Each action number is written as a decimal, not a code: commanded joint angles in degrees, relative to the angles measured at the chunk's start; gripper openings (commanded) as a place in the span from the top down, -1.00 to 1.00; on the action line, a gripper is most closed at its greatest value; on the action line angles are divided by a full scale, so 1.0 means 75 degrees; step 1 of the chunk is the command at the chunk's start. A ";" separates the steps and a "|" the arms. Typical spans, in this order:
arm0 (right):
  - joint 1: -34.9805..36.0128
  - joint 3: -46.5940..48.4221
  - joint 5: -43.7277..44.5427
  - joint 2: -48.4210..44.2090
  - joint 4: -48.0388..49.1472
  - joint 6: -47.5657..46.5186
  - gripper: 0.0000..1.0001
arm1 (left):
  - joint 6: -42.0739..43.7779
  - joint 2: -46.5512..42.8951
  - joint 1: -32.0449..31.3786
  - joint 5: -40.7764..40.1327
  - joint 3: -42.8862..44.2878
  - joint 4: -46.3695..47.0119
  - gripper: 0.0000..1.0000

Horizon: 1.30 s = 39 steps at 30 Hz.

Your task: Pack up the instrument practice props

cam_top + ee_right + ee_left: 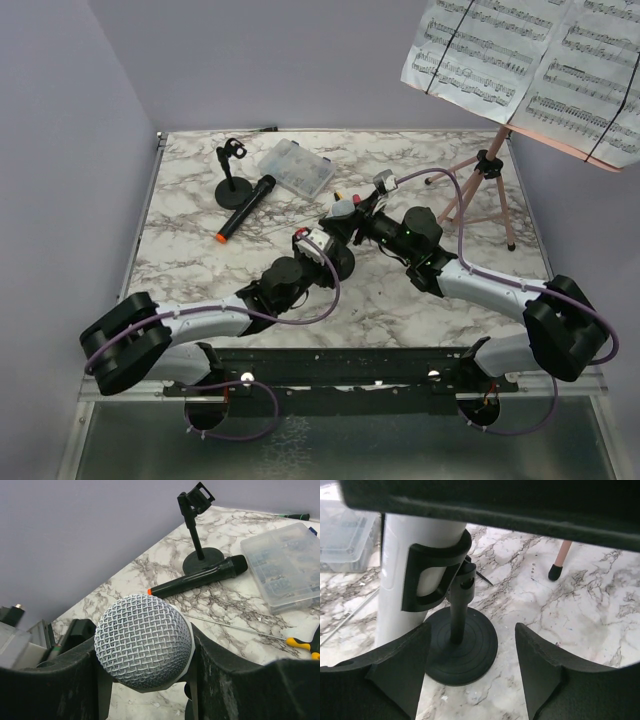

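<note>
Microphone with grey mesh head and pale barrel (142, 642): upright mid-table, barrel sits in clip of black round-based mic holder (462, 652). Clip and barrel show only in left wrist view, mesh head in right wrist and top views. Top view hides the clip behind the grippers.
Right gripper (144, 647): clamped on that microphone at the head, one finger each side.
Left gripper (472, 630): fingers apart, higher than the holder's round base, not touching it.
Second black round-based mic holder (232, 172): back left, upright.
Black handheld microphone with orange end (247, 206): lying flat, just beside second holder's base.
Clear plastic compartment box (295, 168): back centre, near the black microphone's head.
Pink tripod (480, 185): back right. Top view shows the legs and hub, left wrist view just one black-tipped foot.
White sheet-music pages (530, 60): on tripod's desk under black bands, top view only.
Yellow-handled screwdriver (302, 642): on marble-patterned table (200, 260) in front of box, clear only in right wrist view.
</note>
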 commanded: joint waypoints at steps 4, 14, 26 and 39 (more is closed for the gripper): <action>0.0068 -0.0243 0.0019 -0.0126 -0.0554 0.0103 0.99 | -0.0799 0.1601 -0.0058 -0.1208 -0.0051 0.2811 -0.38; 0.0068 -0.0335 -0.0146 -0.0530 -0.1140 0.0075 0.99 | -0.0799 0.3395 -0.0035 -0.2024 0.0111 0.4956 -0.38; 0.0068 -0.0504 -0.0195 -0.1353 -0.2537 -0.0064 0.99 | -0.0667 0.3939 0.0749 -0.1085 0.0024 0.6181 -0.26; 0.0074 0.0041 -0.0135 -0.1171 -0.3126 0.0218 0.99 | 0.0096 0.4825 0.0750 -0.0332 0.0510 0.7073 -0.03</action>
